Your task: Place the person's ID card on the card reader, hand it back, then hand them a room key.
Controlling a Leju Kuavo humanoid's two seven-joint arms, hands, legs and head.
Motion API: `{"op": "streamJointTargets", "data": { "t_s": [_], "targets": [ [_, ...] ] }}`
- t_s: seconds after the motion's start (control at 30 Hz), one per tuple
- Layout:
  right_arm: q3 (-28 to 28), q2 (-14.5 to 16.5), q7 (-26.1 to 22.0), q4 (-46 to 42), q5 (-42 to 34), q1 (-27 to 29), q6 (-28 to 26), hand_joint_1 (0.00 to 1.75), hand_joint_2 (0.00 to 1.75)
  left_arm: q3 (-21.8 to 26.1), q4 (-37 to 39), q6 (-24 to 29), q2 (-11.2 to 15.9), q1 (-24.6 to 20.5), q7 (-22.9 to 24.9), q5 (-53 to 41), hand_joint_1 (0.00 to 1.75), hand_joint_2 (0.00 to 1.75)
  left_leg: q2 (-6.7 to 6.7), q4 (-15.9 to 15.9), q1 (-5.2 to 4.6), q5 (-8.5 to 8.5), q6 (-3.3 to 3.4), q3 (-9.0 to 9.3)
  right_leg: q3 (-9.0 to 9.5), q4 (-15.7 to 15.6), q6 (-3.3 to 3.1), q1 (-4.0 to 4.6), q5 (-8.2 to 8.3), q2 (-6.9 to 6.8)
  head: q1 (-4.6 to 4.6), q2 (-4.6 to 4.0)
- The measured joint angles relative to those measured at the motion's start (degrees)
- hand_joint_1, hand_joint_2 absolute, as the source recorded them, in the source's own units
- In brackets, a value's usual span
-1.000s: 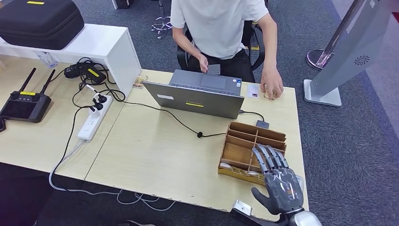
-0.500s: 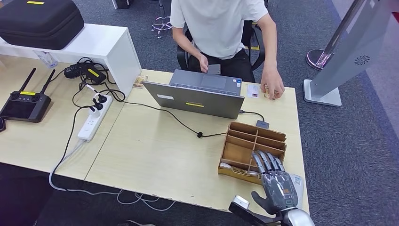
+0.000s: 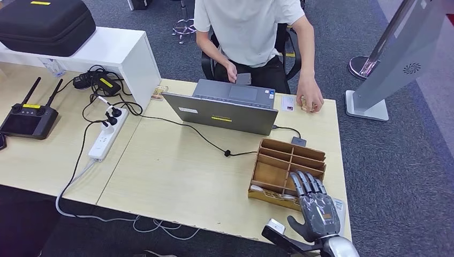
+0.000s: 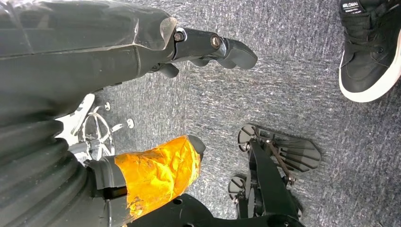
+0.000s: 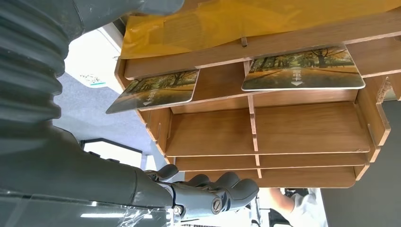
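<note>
Not much lettering on show here. The black shoe [image 4: 366, 45] in the left wrist view carries a small white tag on its tongue with two lines of print; the upper one looks like "MRLGMAI", the lower too small to make out. The grey stand [image 3: 393, 59] wears a black swirl logo, no words. The two scenic cards [image 5: 302, 68] each bear white characters and an arrow, too blurred to read.
</note>
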Motion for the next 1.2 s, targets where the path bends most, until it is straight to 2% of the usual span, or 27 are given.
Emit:
{"op": "streamJointTargets", "data": {
  "t_s": [0.87, 1.2],
  "targets": [
    [-0.49, 0.22, 0.00, 0.00, 0.02, -0.05, 0.00, 0.00, 1.75, 0.01, 0.00, 0.04, 0.00, 0.00, 0.01, 0.01, 0.00, 1.75, 0.00, 0.00, 0.00, 0.00, 0.00, 0.00, 0.00, 0.00, 0.00, 0.00, 0.00, 0.00, 0.00, 0.00],
    [-2.39, 0.23, -0.05, 0.02, 0.02, 0.25, -0.42, 0.00, 1.75, 0.67, 0.00, 0.06, 0.00, 0.01, 0.02, 0.22, 0.00, 1.75, 0.00, 0.00, 0.00, 0.00, 0.00, 0.00, -0.01, 0.00, 0.00, 0.00, 0.00, 0.00, 0.00, 0.00]
  ]
}}
